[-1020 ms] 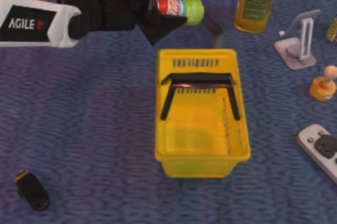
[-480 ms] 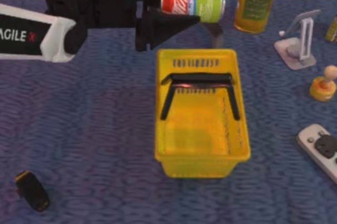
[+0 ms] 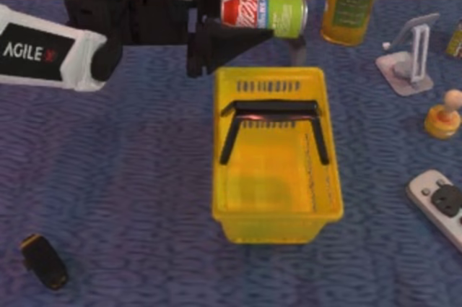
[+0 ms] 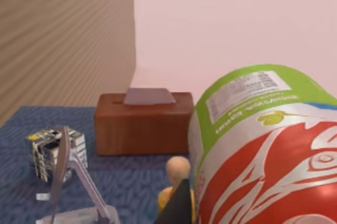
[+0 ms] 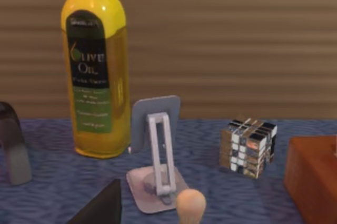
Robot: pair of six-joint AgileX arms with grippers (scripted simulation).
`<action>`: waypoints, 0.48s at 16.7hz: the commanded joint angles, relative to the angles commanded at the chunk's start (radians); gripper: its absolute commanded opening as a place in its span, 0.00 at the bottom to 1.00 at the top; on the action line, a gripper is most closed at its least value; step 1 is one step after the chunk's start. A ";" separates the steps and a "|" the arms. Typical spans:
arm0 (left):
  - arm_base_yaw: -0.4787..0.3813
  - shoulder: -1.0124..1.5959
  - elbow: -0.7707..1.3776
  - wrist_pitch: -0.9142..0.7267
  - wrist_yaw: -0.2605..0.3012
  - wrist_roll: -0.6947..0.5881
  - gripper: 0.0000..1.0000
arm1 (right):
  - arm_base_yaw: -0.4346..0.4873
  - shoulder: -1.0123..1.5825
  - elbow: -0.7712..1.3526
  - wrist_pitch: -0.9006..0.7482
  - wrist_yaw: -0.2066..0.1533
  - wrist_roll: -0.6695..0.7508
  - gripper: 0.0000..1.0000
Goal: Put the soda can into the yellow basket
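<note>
The soda can [image 3: 263,11], red at one end and lime-green at the other, lies on its side in the air just beyond the far rim of the yellow basket [image 3: 271,74]. My left gripper [image 3: 242,11] is shut on its red half. In the left wrist view the can [image 4: 263,150] fills the near side, with one dark finger [image 4: 179,208] against it. The basket stands mid-table with its black handles [image 3: 274,108] folded across the far half, and nothing lies inside. My right arm is outside the top view; one of its fingers [image 5: 102,205] shows well off to the side, nothing held.
An olive oil bottle [image 3: 351,0] stands at the back right, with a phone stand [image 3: 410,58], a wooden stamp [image 3: 443,115] and a remote [image 3: 440,206] along the right side. A small black object [image 3: 43,260] lies front left. A patterned cube [image 5: 247,145] and a brown box [image 4: 142,124] sit far right.
My left gripper has carried the can to the right, and in the last half second it has come slightly nearer the basket's far rim. The basket has not moved.
</note>
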 joint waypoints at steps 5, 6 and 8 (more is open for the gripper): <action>0.013 0.164 -0.037 0.221 0.002 -0.005 0.00 | 0.000 0.000 0.000 0.000 0.000 0.000 1.00; 0.015 0.190 -0.044 0.251 0.002 -0.006 0.00 | 0.000 0.000 0.000 0.000 0.000 0.000 1.00; 0.017 0.215 -0.052 0.280 0.001 -0.006 0.00 | 0.000 0.000 0.000 0.000 0.000 0.000 1.00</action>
